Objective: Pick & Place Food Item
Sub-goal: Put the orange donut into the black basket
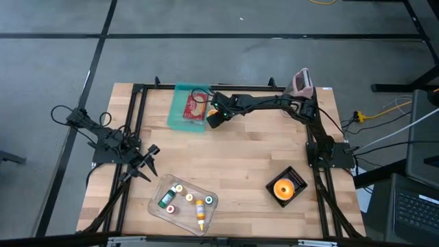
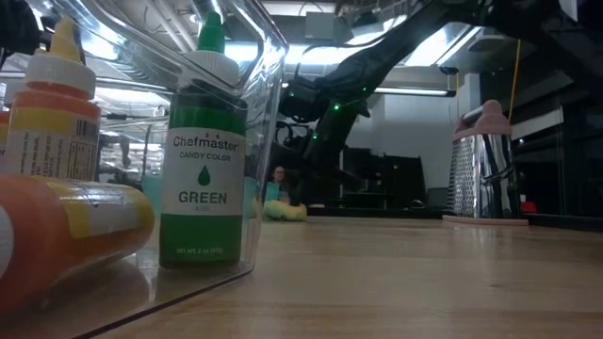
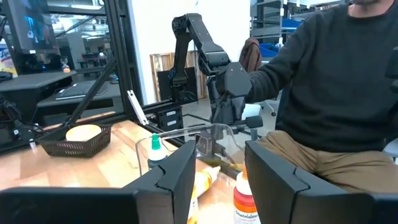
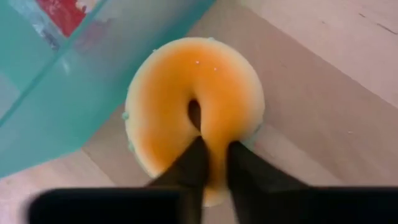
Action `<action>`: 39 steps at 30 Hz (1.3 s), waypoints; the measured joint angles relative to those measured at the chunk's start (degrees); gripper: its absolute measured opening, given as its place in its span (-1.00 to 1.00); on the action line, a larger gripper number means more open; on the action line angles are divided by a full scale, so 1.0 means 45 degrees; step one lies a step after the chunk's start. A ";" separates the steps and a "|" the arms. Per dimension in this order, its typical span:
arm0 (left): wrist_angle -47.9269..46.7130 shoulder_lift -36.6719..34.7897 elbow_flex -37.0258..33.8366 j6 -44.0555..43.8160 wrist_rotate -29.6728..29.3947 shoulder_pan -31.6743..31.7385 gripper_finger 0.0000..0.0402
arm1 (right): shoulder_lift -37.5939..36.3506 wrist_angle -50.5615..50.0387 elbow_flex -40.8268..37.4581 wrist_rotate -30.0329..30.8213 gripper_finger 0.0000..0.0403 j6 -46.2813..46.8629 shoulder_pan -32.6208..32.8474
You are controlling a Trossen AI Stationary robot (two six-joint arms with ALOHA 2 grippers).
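The right gripper [image 4: 211, 155] is closing on the rim of a soft orange ring-shaped doughnut [image 4: 199, 106], which lies on the wooden table [image 1: 240, 158] just beside a translucent teal plastic tray [image 1: 184, 110]. The left gripper [image 1: 149, 152] waits with fingers parted near a clear plastic bin [image 1: 206, 213] of colouring bottles.

Even, bright overhead light; ceiling lamps [image 2: 141, 92] glare through the clear bin [image 2: 259, 141]. Near bottles [image 2: 209, 151] look soft, and the doughnut [image 4: 196, 106] close-up is blurred.

Pale wooden table [image 1: 240, 165] with matt, planked grain. Translucent teal plastic bin [image 4: 56, 93] beside a smooth, glossy orange donut [image 4: 196, 102]. Clear glossy plastic tray [image 1: 159, 189]; perforated shiny metal grater [image 2: 485, 179].
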 joint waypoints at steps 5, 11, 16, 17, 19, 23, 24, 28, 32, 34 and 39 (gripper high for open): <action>-0.0005 0.0000 0.0000 0.0000 0.0000 0.0000 -0.35 | -0.0005 -0.0064 0.0000 -0.0349 -0.89 -0.0391 -0.0008; -0.0019 0.0000 0.0000 0.0009 0.0038 0.0000 -0.35 | -0.0263 -0.1049 0.0005 -0.0349 -0.95 -0.0785 -0.0010; -0.0082 0.0000 0.0000 0.0039 0.0044 0.0000 -0.36 | -0.0710 -0.1702 -0.0024 -0.0249 -0.96 -0.1115 0.0146; -0.0083 -0.0005 0.0000 0.0096 0.0052 0.0004 -0.36 | -0.0865 -0.1791 -0.0024 -0.0250 -0.96 -0.1179 0.0174; -0.0078 0.0000 0.0000 0.0135 0.0115 0.0000 -0.35 | -0.1197 -0.2091 -0.0024 -0.0047 -0.96 -0.1379 0.0269; -0.0078 0.0000 0.0000 0.0141 0.0150 0.0000 -0.33 | -0.2017 -0.3255 -0.0024 0.0349 -0.96 -0.1542 0.0513; -0.0076 0.0000 0.0000 0.0185 0.0193 0.0005 -0.33 | -0.2242 -0.3609 -0.0024 0.0477 -0.96 -0.1571 0.0602; -0.0073 -0.0005 0.0000 0.0228 0.0257 0.0000 -0.34 | -0.3244 -0.5042 -0.0024 0.1027 -0.97 -0.1503 0.1104; -0.0073 -0.0002 0.0000 0.0233 0.0264 0.0001 -0.34 | -0.4335 -0.6631 -0.0024 0.1494 -0.97 -0.1048 0.1955; -0.0073 -0.0004 0.0000 0.0234 0.0267 0.0004 -0.33 | -0.4885 -0.7469 -0.0020 0.1665 -0.97 -0.0647 0.2571; -0.0073 -0.0003 0.0000 0.0373 0.0292 0.0003 -0.33 | -0.6262 -0.9103 -0.0015 0.2120 -0.97 0.1168 0.4490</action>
